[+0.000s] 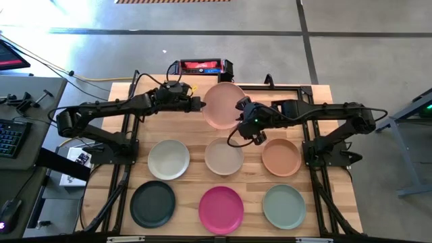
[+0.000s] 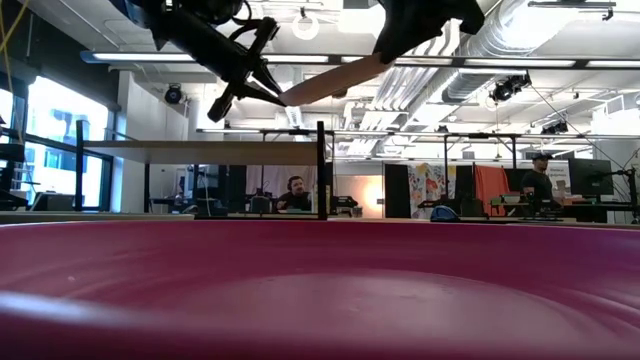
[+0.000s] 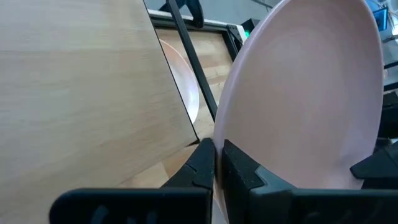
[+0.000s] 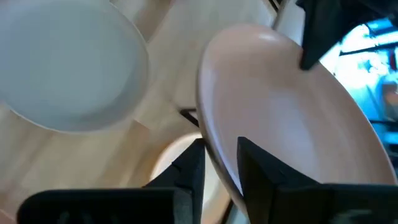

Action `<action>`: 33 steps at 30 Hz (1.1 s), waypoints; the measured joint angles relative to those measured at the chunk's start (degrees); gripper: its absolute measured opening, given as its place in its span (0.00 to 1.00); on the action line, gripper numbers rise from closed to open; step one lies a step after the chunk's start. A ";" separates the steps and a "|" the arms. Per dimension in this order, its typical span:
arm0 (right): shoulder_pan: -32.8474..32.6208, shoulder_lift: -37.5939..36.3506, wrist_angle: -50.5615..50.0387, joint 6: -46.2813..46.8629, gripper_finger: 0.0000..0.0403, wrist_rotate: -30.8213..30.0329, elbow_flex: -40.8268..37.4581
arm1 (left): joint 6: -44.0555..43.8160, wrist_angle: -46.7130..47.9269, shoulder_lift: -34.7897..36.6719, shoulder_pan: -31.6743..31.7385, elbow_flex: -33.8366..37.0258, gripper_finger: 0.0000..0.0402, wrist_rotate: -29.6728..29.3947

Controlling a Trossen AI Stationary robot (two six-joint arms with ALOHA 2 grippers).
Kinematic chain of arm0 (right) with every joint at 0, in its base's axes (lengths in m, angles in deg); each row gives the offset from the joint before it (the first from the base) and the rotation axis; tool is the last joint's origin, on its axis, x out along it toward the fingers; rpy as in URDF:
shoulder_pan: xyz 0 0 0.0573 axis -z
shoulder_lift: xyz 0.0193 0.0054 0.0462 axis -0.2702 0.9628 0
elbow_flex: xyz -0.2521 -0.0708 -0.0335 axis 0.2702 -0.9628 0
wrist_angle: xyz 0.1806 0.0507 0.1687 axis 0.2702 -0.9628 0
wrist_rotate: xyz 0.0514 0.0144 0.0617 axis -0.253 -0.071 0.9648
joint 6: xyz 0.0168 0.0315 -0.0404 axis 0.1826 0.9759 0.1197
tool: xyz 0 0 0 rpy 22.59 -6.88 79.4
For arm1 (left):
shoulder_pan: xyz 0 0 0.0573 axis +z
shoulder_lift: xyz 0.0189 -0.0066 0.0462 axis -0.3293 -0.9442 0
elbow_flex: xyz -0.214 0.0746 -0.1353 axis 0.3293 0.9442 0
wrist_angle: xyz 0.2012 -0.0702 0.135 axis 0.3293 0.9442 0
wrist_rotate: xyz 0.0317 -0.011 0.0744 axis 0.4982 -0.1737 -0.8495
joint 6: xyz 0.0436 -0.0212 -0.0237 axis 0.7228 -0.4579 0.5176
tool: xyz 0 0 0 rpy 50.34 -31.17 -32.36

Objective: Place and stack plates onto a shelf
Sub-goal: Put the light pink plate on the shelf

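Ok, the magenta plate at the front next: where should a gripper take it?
Judging by the high view, grip the magenta plate by its raised rim, one finger inside and one outside. It lies flat with bare table around it, so coming from above at the rim edge nearest the free arm seems safest.

Bare tabletop [image 1: 179, 125] lies open between the raised pink plate [image 1: 221, 106] and the nearest row of plates.

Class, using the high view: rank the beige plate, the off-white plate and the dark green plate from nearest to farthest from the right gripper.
Measured from the right gripper, releasing the lifted pink plate:
1. Beige plate, middle row, centre.
2. Off-white plate, middle row, left.
3. Dark green plate, front row, left corner.
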 joint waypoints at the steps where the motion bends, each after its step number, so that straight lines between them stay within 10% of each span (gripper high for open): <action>1: -0.18 -0.20 -0.11 -0.02 0.18 -1.45 0.00 | -0.08 0.00 0.19 0.21 0.00 0.00 -0.17; 33: -1.87 -1.51 -8.30 6.55 0.19 -10.83 0.02 | -0.55 26.33 14.13 18.19 -0.02 0.00 -5.37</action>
